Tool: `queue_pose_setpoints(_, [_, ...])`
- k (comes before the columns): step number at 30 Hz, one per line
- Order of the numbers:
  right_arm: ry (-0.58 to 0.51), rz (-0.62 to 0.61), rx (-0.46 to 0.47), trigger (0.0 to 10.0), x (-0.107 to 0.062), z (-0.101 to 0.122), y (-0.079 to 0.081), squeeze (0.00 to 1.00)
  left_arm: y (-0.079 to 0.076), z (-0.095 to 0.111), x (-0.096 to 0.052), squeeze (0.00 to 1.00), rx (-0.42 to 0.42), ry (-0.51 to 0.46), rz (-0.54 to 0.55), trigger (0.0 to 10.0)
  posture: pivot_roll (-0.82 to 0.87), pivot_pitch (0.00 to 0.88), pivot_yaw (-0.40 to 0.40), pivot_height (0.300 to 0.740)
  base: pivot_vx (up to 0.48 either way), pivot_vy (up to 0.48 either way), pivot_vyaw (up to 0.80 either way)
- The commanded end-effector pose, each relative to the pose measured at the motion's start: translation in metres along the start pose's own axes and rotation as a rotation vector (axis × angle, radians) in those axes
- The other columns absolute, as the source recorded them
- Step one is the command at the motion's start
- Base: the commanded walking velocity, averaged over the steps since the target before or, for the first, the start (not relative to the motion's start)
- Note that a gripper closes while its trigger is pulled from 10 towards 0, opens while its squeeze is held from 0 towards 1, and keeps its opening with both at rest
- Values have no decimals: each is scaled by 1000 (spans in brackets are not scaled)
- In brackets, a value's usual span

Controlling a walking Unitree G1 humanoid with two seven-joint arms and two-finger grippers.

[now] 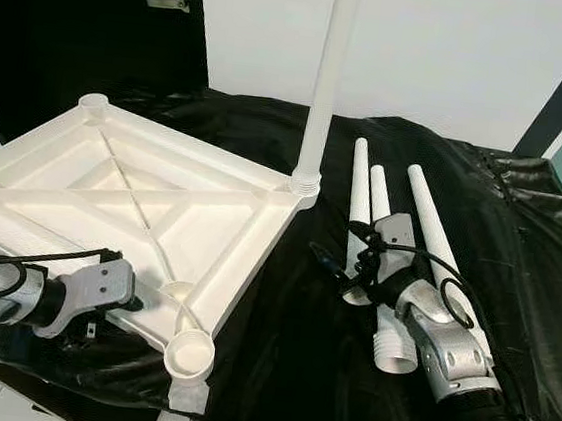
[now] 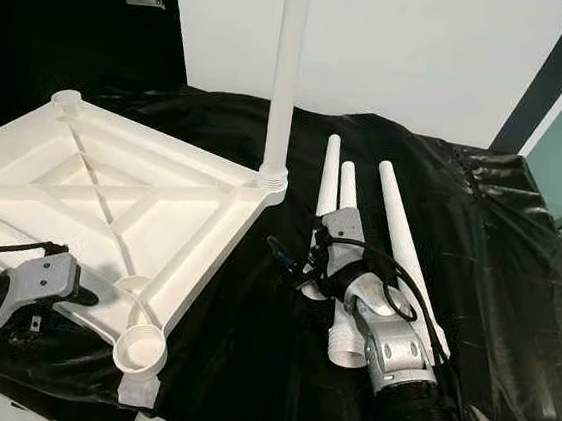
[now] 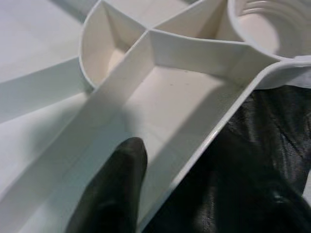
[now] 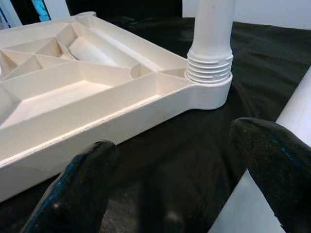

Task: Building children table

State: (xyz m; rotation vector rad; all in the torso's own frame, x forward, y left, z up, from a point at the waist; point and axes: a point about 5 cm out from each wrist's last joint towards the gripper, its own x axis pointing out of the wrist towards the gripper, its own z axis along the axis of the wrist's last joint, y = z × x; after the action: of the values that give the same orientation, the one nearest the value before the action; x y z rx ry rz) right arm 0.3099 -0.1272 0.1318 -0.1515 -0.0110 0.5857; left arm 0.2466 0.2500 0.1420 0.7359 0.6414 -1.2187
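Observation:
A white tabletop [image 1: 112,193] lies upside down on a black cloth [image 1: 286,352], ribs facing up. One white leg [image 1: 327,75] stands upright, screwed into its right corner socket [image 4: 209,92]. Three loose white legs [image 1: 430,226] lie side by side on the cloth to the right. My right gripper [image 1: 354,279] hovers low over the near ends of these legs, open, with nothing between its fingertips [image 4: 77,184]; one loose leg runs beside it. My left gripper [image 1: 117,289] rests at the tabletop's near edge, just left of the empty front corner socket [image 1: 191,352].
The cloth-covered surface ends close in front of me, with pale floor below at the lower left. Another empty socket [image 1: 93,103] sits at the tabletop's far left corner. A dark door with a handle [image 1: 170,2] and a white wall stand behind.

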Motion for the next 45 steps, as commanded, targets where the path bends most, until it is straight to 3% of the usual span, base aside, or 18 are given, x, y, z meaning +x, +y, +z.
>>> queue_pose_setpoints(1, [4, -19, 8, 10000, -1, -1, -2, 0, 3, 5, 0, 0, 5, -11, 17, 0, 84, 0, -1, 740, 0, 0, 0])
queue_pose_setpoints(18, [-10, -84, 24, 10000, -1, 2, -7, 0, 2, 20, 14, 0, -32, -48, 147, 0, 74, 0, 3, 740, 0, 0, 0])
queue_pose_setpoints(20, [-17, -98, 26, 10000, 0, 4, -8, 0, -2, 31, 22, 0, -30, -78, 189, 0, 77, 0, 0, 740, 0, 0, 0])
queue_pose_setpoints(21, [-22, -104, 29, 10000, 0, 5, -9, 0, -3, 39, 26, 0, -19, -95, 214, 510, 79, 0, -2, 740, 0, 0, 0])
queue_pose_setpoints(24, [-25, -108, 30, 10000, 1, 5, -9, 0, -3, 45, 29, 0, -7, -109, 235, 0, 80, 0, -4, 740, 0, 0, 0])
queue_pose_setpoints(27, [-33, -113, 34, 10000, 3, 7, -7, 0, -2, 53, 33, 0, 10, -124, 270, 667, 82, 0, -6, 740, 0, 0, 0])
queue_pose_setpoints(28, [-36, -115, 34, 10000, 5, 7, -7, 0, 0, 57, 33, 0, 19, -128, 294, 2941, 85, 0, -9, 740, 0, 0, 0])
queue_pose_setpoints(29, [-38, -115, 34, 10000, 6, 8, -6, 0, 3, 61, 33, 0, 16, -141, 315, 4353, 86, 0, -9, 740, 0, 0, 0])
queue_pose_setpoints(31, [-38, -115, 34, 10000, 6, 8, -6, 0, 3, 61, 33, 0, 16, -141, 315, 4353, 86, 0, -9, 740, 0, 0, 0])
queue_pose_setpoints(32, [-41, -116, 30, 10000, 7, 8, -6, 0, 4, 64, 33, 0, 11, -161, 323, 10000, 87, 0, -9, 740, 0, 0, 0])
queue_pose_setpoints(36, [-51, -125, 31, 10000, 8, 10, -6, 0, 11, 66, 30, 0, -31, -197, 360, 10000, 86, 0, -7, 740, 0, 0, 0])
queue_pose_setpoints(37, [-56, -134, 33, 10000, 9, 11, -7, 0, 13, 68, 28, 773, -70, -243, 368, 10000, 85, 0, -4, 740, 0, 0, 0])
queue_pose_setpoints(38, [-59, -149, 37, 10000, 9, 11, -9, 0, 15, 71, 25, 1000, -91, -289, 380, 10000, 84, 0, -4, 740, 0, 0, 0])
queue_pose_setpoints(41, [-64, -166, 43, 10000, 9, 12, -10, 0, 17, 73, 23, 1000, -111, -325, 383, 10000, 82, 0, -4, 740, 0, 0, 0])
queue_pose_setpoints(42, [-71, -183, 45, 10000, 8, 13, -12, 0, 19, 75, 21, 690, -97, -355, 406, 10000, 79, 0, -3, 740, 0, 0, 0])
queue_pose_setpoints(44, [-71, -183, 45, 10000, 8, 13, -12, 0, 19, 75, 21, 690, -97, -355, 406, 10000, 79, 0, -3, 740, 0, 0, 0])
queue_pose_setpoints(45, [-76, -193, 46, 10000, 8, 14, -12, 0, 20, 77, 18, 0, -66, -363, 416, 10000, 77, 0, -3, 740, 0, 0, 0])
